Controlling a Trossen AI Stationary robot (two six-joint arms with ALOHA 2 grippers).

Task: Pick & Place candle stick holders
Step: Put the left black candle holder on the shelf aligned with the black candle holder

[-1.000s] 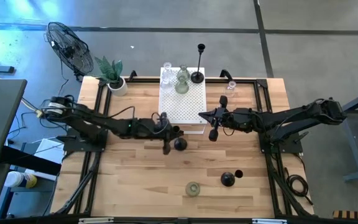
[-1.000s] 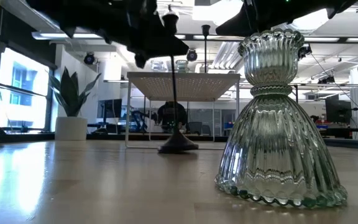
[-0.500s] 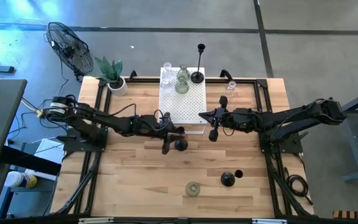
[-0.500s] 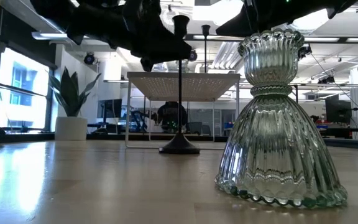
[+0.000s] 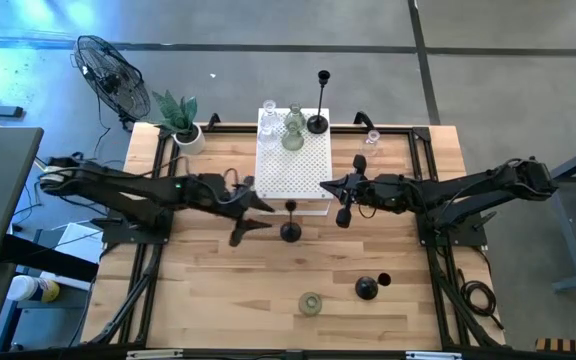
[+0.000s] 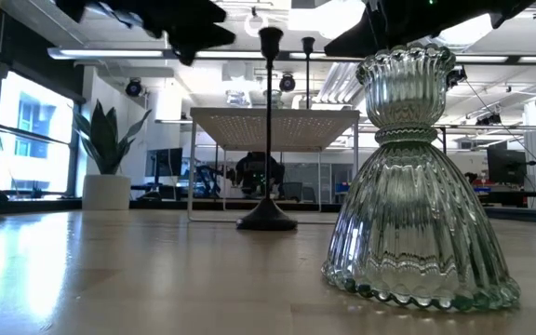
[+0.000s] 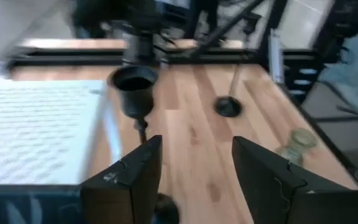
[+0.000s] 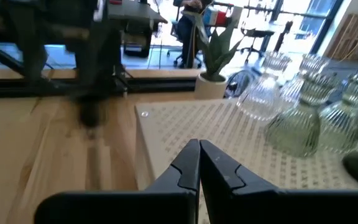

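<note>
A black candle stick holder [image 5: 290, 230] with a round base, thin stem and cup [image 7: 134, 87] stands upright on its base on the table, in front of the white perforated box [image 5: 293, 170]. My left gripper [image 5: 249, 221] is open and empty just to its left, its fingers apart from it [image 7: 191, 180]. My right gripper [image 5: 343, 205] is shut and empty [image 8: 199, 155] at the box's right side. Several glass holders [image 5: 293, 130] and a tall black one [image 5: 318, 120] stand on the box. A ribbed glass holder [image 6: 417, 177] stands near the table's near edge.
Another black holder [image 5: 366, 288] and the greenish glass one [image 5: 311, 303] stand on the near part of the table. A small clear holder [image 5: 371, 138] stands at the far right. A potted plant [image 5: 180, 120] stands at the far left corner, with a fan [image 5: 108, 75] beyond it.
My left gripper has let go of the black holder's stem and drawn back toward the table's left edge. The holder now stands upright on its base, free of the fingers.
</note>
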